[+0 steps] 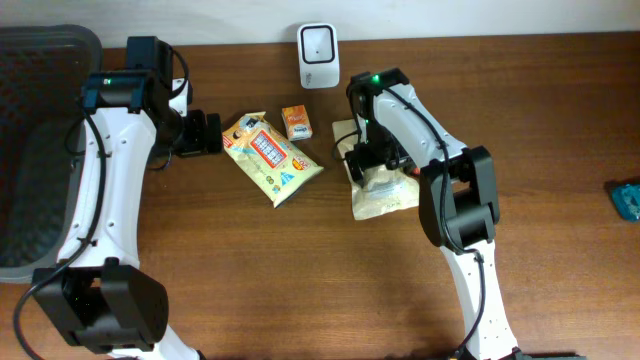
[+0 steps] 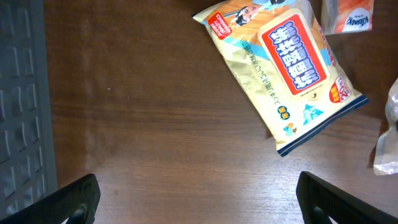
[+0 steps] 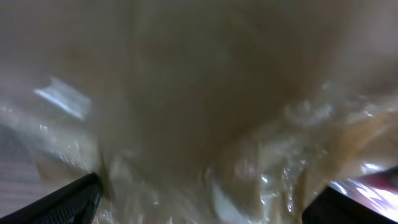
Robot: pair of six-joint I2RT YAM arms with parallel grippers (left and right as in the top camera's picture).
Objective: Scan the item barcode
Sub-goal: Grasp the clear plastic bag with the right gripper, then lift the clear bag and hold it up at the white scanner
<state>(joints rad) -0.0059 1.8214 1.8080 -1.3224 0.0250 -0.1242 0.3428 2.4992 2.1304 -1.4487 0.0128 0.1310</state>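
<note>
The right gripper (image 1: 366, 160) stood low over a translucent plastic bag (image 1: 387, 197) that lay on the wooden table (image 1: 300, 285) right of centre, below the white barcode scanner (image 1: 318, 42); its jaws were spread wide, the bag blurred and filling the wrist view, so contact could not be judged. The left gripper (image 2: 199, 198) hung fully open over bare wood and held nothing, just left of a yellow snack packet (image 1: 270, 158) with a small orange box (image 1: 296, 122) beside it.
</note>
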